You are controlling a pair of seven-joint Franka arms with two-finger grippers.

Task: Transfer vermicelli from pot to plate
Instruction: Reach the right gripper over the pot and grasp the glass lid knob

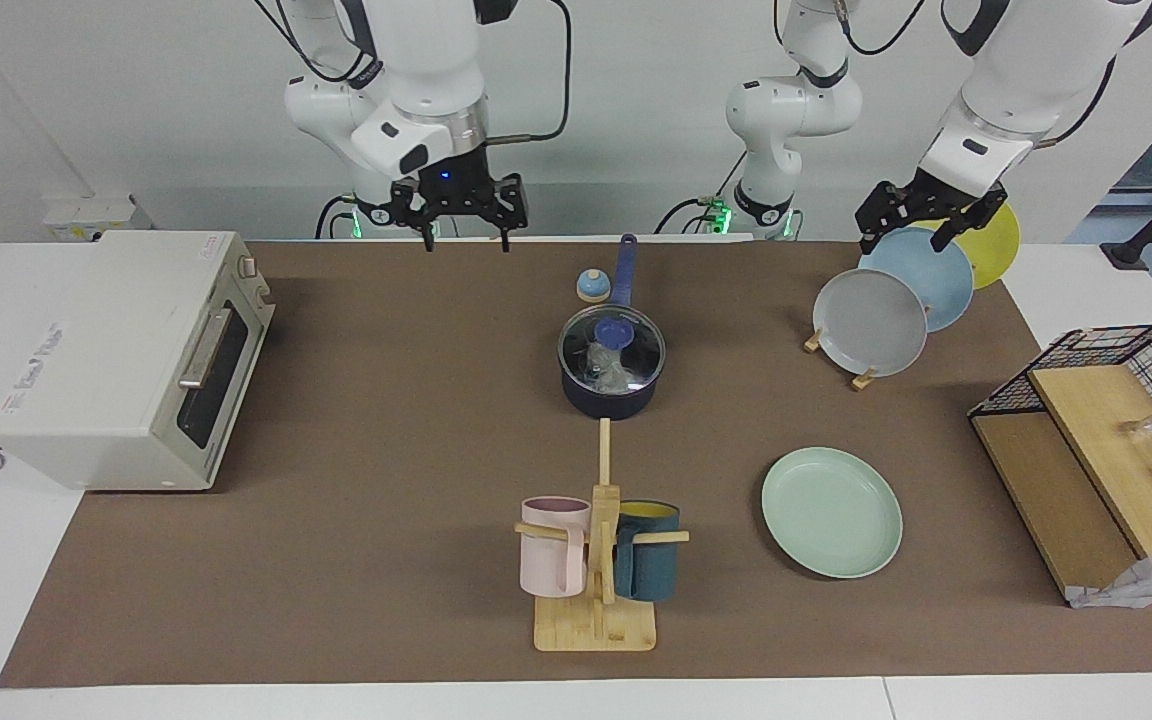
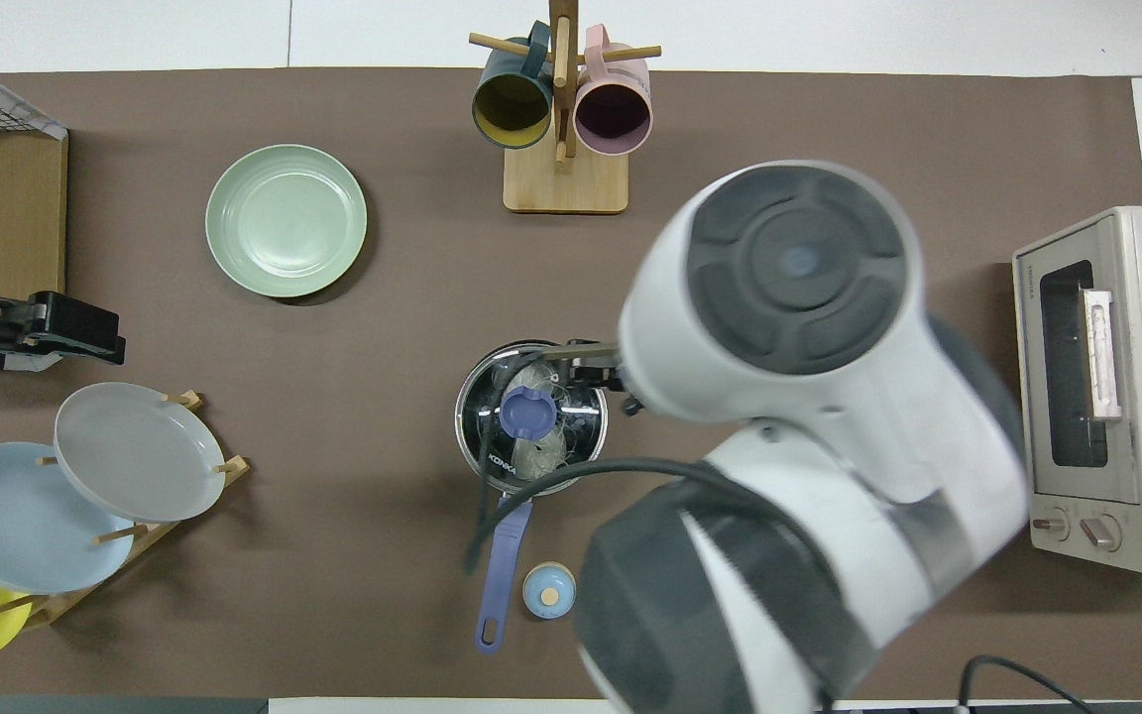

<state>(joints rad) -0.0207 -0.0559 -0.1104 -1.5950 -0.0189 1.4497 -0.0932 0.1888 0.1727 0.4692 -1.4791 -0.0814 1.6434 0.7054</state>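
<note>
The pot (image 1: 608,392) (image 2: 488,466) is a dark navy saucepan in the middle of the table, its long blue handle (image 1: 624,268) pointing toward the robots. A glass lid with a blue knob (image 1: 614,333) (image 2: 527,412) covers it. Through the glass the whitish vermicelli (image 1: 604,372) (image 2: 537,454) shows inside. The mint-green plate (image 1: 831,512) (image 2: 285,220) lies bare, farther from the robots and toward the left arm's end. My right gripper (image 1: 466,240) hangs open, high over the middle of the table. My left gripper (image 1: 904,238) (image 2: 75,332) is open above the plate rack.
A rack (image 1: 861,378) holds grey (image 1: 868,322), light blue (image 1: 926,275) and yellow plates. A mug tree (image 1: 596,620) carries a pink and a teal mug. A toaster oven (image 1: 126,360) stands at the right arm's end and a wire basket (image 1: 1126,350) at the left arm's. A small blue bell (image 1: 591,286) sits beside the handle.
</note>
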